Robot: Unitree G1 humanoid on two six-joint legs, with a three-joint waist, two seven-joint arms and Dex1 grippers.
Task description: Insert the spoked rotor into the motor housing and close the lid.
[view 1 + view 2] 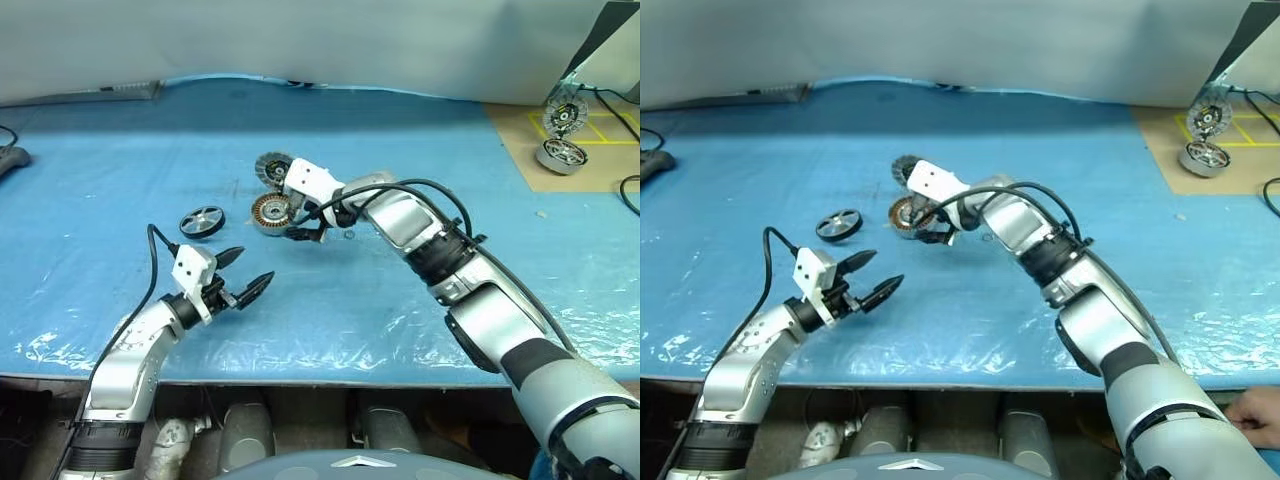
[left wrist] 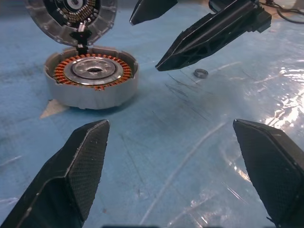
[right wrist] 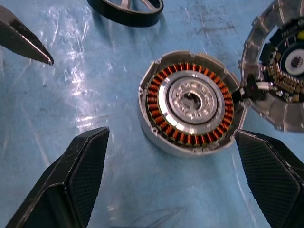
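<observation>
The motor housing (image 1: 270, 212) stands open on the blue table, with its copper windings (image 3: 156, 88) showing. Its ribbed lid (image 1: 271, 167) is hinged up behind it. To the housing's left the spoked rotor (image 1: 202, 221) lies flat on the table. My right gripper (image 3: 171, 133) hovers just above and in front of the housing, pointing down at it, open and empty. Nearer the front edge, my left gripper (image 1: 256, 263) is open and empty, pointing level toward the housing and well apart from the rotor.
A small metal ring (image 2: 201, 72) lies on the table beside the housing. Another motor unit (image 1: 562, 150) sits on tan cardboard (image 1: 520, 140) at the back right. A dark object (image 1: 10, 158) lies at the far left edge. A person's hand (image 1: 1255, 415) shows at the lower right.
</observation>
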